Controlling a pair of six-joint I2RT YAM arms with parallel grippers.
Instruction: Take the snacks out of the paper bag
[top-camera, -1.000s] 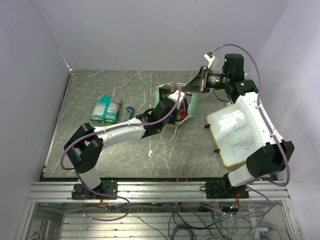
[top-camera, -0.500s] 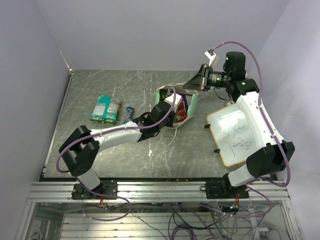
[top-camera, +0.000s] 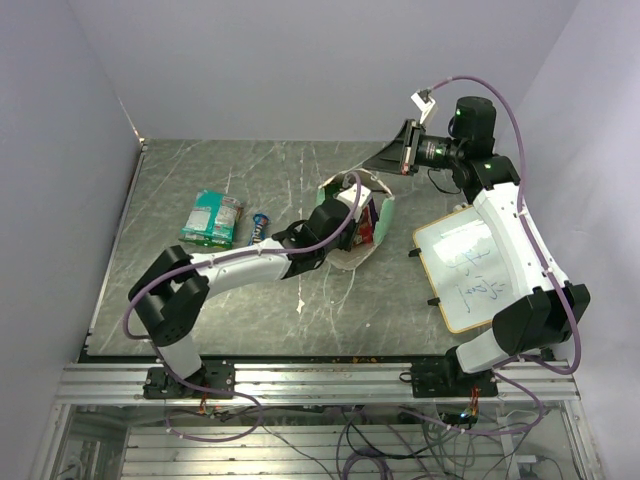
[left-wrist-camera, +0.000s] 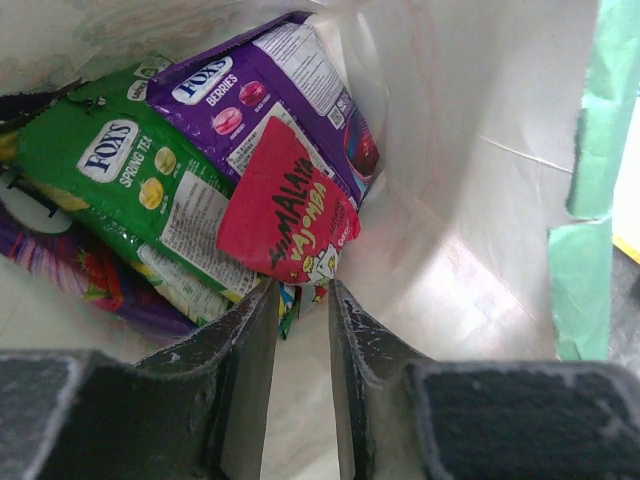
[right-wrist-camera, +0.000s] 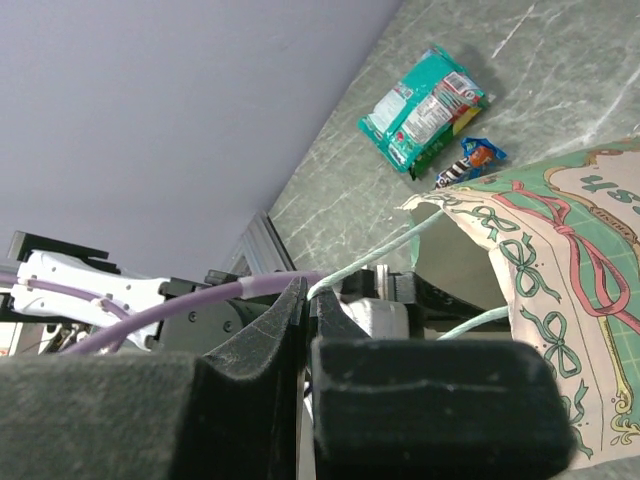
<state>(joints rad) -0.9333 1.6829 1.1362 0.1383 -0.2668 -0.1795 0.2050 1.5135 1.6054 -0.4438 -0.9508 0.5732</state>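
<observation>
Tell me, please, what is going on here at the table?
The right arm's fingers pinch a string handle of the paper bag, holding it up. The left arm's fingers reach into its mouth, parted and empty, just short of a red packet. A green bag and a blue bar lie out on the table.

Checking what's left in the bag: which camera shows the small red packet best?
Left wrist view: the red packet lies in plain sight on the green bag and purple bag. The top view shows only a red sliver inside the paper bag; the right wrist view shows just the bag's outside.
</observation>
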